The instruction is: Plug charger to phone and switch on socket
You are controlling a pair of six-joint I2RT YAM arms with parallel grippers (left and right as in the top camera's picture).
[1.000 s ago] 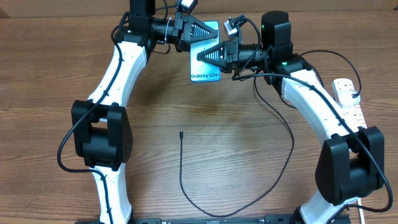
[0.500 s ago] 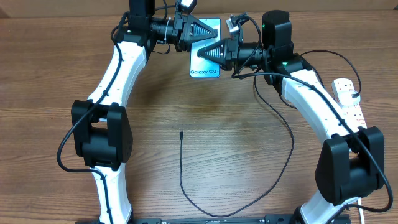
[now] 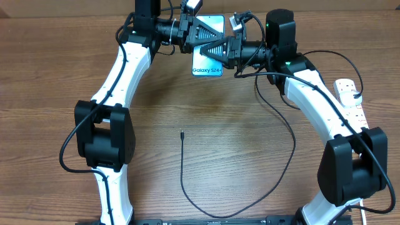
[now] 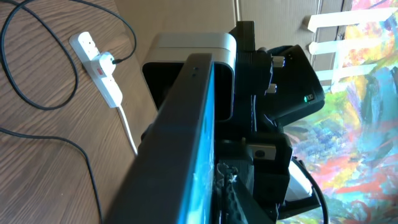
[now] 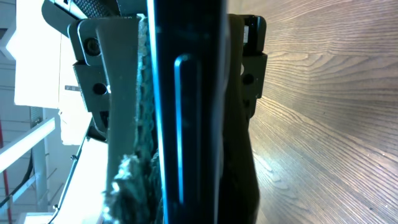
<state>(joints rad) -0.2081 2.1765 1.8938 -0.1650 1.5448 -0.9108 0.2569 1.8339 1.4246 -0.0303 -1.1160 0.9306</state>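
Note:
The phone [image 3: 208,67], its light blue screen lit, is held up off the table at the far middle between both grippers. My left gripper [image 3: 211,32] reaches in from the left and is shut on the phone [image 4: 186,118], one pad [image 4: 231,199] pressed against the screen. My right gripper [image 3: 201,50] comes from the right and is shut on the phone's edge [image 5: 186,93]. The charger [image 3: 182,169] lies loose on the table, its plug tip [image 3: 180,133] near the middle. The socket [image 3: 350,99] lies at the right edge, and it also shows as the socket [image 4: 99,62] in the left wrist view.
A black cable [image 3: 284,134] loops over the wood from the right arm toward the front edge. The white cord [image 4: 127,127] runs from the socket. A cardboard wall stands behind the table.
The left jaws have closed onto the phone. The phone and both grippers have shifted slightly away and to the right. The charger has not moved.

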